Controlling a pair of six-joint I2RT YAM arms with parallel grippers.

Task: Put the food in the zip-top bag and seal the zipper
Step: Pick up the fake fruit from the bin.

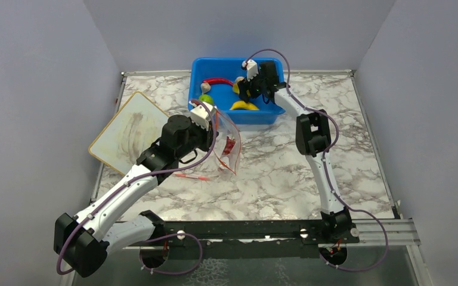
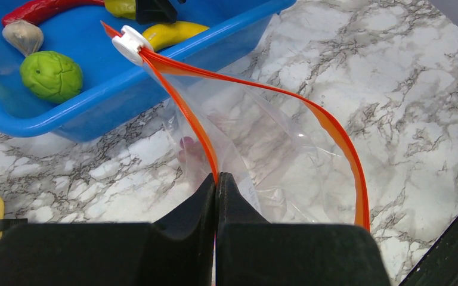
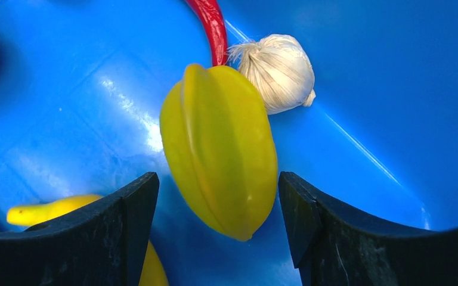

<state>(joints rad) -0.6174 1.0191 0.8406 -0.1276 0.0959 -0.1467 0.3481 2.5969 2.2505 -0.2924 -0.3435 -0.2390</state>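
Zipper (image 2: 334, 128) of zip-top bag (image 2: 262, 155) being pinched by closed left hand (image 2: 216, 179), lower centre. Starfruit (image 3: 220, 143) being straddled by open right hand (image 3: 217, 190), inside blue tub (image 3: 65, 119).

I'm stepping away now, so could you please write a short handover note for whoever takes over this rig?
Left gripper: shut on the zipper, holding the mouth of the zip-top bag open beside the blue tub.
Right gripper: open, jaws either side of the starfruit in the tub, not gripping.
Also in tub: chili, garlic, cabbage, banana.
Done: something purplish seems already bagged.
Left: bag the rest, seal the zipper.
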